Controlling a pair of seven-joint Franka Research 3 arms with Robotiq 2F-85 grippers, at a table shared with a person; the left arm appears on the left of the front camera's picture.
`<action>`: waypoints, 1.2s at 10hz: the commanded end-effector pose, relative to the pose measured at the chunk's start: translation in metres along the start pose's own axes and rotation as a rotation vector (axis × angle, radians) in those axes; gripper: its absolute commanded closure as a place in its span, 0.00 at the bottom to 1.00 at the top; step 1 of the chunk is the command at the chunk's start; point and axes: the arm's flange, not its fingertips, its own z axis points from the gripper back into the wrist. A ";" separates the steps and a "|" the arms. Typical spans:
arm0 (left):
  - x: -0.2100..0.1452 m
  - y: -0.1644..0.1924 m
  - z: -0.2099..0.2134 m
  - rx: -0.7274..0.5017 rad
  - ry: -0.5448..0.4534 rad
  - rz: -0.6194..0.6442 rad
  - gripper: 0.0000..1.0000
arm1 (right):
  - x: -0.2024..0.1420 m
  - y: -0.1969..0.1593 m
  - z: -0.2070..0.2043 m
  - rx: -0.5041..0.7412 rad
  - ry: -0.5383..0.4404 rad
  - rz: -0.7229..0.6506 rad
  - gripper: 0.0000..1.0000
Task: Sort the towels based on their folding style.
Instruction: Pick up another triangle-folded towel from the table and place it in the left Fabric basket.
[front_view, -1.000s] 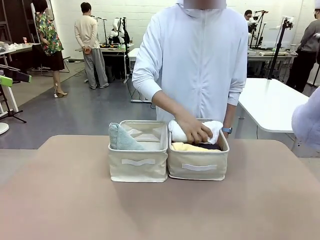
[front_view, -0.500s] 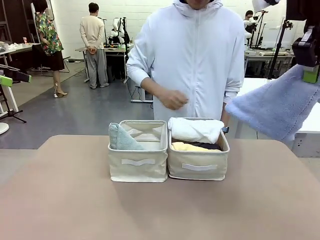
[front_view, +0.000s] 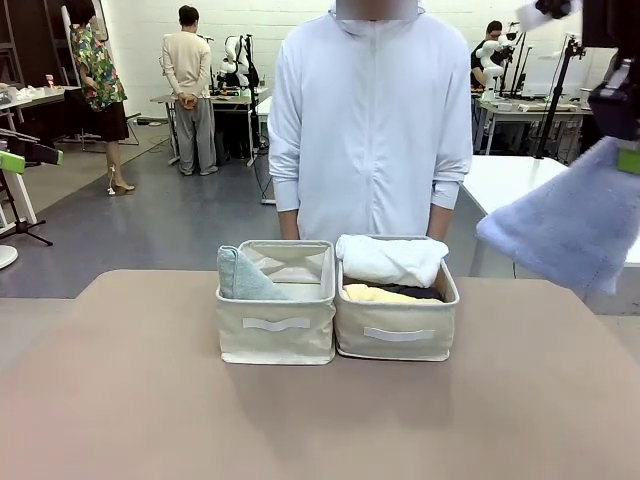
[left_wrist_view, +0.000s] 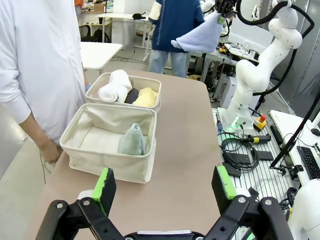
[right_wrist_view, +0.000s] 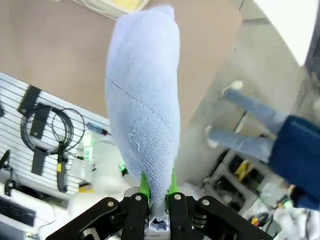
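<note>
Aloft at right, blue towel (front_view: 575, 225) pinched in shut right jaws, bound for cone basket (front_view: 277, 340) beside green towel (front_view: 240, 277); left jaws wide, empty.

Two fabric baskets (front_view: 277, 330) (front_view: 397, 335), five towels: green (front_view: 240, 277), white (front_view: 390, 260), yellow (front_view: 375, 294), dark (front_view: 415, 293), blue (front_view: 575, 225).

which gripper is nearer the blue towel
Right. The right gripper is shut on the blue towel, holding it up in the air; the left gripper hangs open, far off across the table.
</note>
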 end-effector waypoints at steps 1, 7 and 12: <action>0.001 -0.001 0.001 -0.003 -0.003 -0.013 0.00 | 0.064 0.020 0.031 -0.159 -0.158 0.306 0.85; 0.001 -0.001 0.001 -0.003 -0.003 -0.013 0.00 | 0.298 0.105 0.009 -0.155 -0.164 0.813 0.85; 0.001 -0.001 0.001 -0.003 -0.003 -0.013 0.00 | 0.284 0.110 -0.024 -0.175 -0.132 0.794 0.85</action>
